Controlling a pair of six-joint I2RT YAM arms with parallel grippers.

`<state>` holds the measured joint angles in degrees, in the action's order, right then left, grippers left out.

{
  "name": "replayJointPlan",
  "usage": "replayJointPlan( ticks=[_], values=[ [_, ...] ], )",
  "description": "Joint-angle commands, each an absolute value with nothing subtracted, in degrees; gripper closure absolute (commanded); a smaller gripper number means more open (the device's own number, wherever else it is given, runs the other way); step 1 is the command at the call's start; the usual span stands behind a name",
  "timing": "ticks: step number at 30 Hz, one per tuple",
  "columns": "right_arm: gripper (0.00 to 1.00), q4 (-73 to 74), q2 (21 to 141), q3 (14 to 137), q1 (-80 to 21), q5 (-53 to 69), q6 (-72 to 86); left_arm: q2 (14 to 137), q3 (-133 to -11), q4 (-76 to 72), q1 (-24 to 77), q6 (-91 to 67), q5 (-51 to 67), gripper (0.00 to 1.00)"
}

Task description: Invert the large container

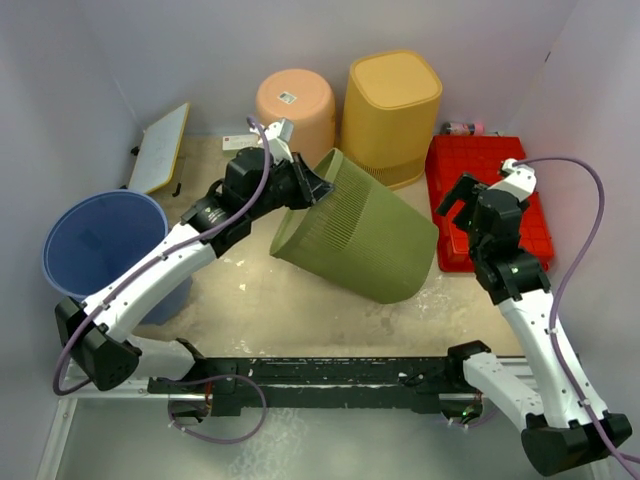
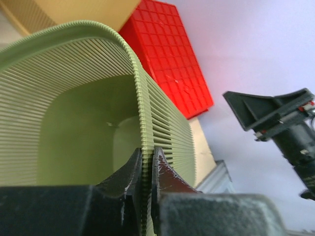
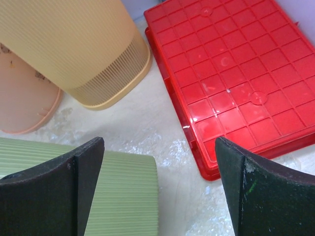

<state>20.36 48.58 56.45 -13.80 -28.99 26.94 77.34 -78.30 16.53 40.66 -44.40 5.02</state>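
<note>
We see the left gripper (image 2: 146, 158) pinching the tilted green container (image 1: 360, 235) at its rim, the right gripper (image 3: 158, 145) spread, and the white label (image 1: 289, 98) on the pink tub (image 1: 300, 120) too small to read.

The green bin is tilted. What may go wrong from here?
The left gripper pinches only the thin rim of the green bin, so it may slip or twist free while turning. The yellow bin stands close behind; the swinging rim may knock it. The right gripper is open, apart, giving no support.

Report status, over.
Left gripper shut on green bin rim. Right gripper open, holding nothing. Bin tilted, not yet inverted. Yellow bin close behind.
</note>
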Motion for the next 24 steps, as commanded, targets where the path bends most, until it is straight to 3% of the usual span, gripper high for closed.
replayJointPlan(
  ticks=[1,5,9,16,19,24],
  values=[
    [0.05,20.9,49.4,56.5,-13.7,-23.8,26.5,76.2,-73.4,22.9,40.2,-35.4,-2.6,0.90],
    [0.05,22.7,50.5,55.9,-13.7,-16.9,26.5,76.7,-73.5,28.3,40.1,-31.0,-9.2,0.70],
    [0.05,24.5,51.9,55.3,-13.7,-7.1,26.9,78.9,-75.1,33.5,40.0,-27.0,-13.2,0.61],
    [0.04,31.6,56.8,56.1,-11.0,6.5,29.3,80.6,-78.7,36.2,39.9,-24.4,-13.7,0.56],
    [0.04,29.1,55.5,52.6,-4.4,20.0,32.7,80.6,-78.2,35.8,40.0,-24.2,-13.6,0.57],
    [0.05,25.8,51.9,50.1,-2.7,29.3,35.3,81.8,-76.5,35.4,39.9,-24.1,-14.4,0.59]
  ],
)
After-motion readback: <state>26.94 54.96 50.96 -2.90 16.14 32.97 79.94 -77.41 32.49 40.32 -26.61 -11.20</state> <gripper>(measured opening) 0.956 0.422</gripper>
